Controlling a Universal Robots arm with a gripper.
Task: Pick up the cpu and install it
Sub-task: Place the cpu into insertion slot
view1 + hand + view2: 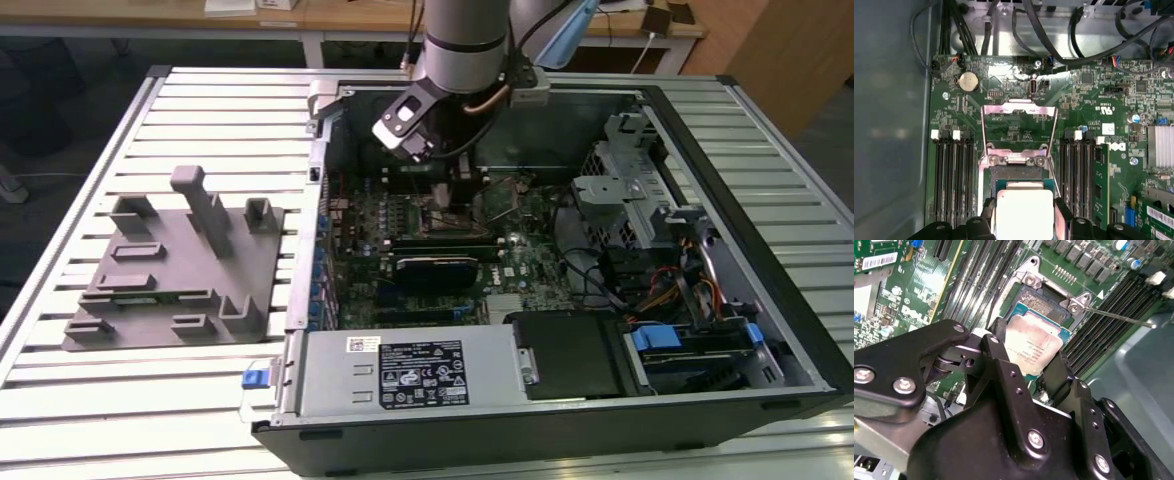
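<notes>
Black hand (1027,356) grips the cpu (1024,211) by its edges, over the socket (1018,172).

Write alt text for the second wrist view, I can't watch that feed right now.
The gripper, seen from behind its black fingers, holds the cpu by two opposite edges at the open socket on the green motherboard. Black memory slots flank the socket, and a thin metal lever sticks out beside it.

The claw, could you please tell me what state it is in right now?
The claw is closed on the cpu, at the open socket.
</notes>
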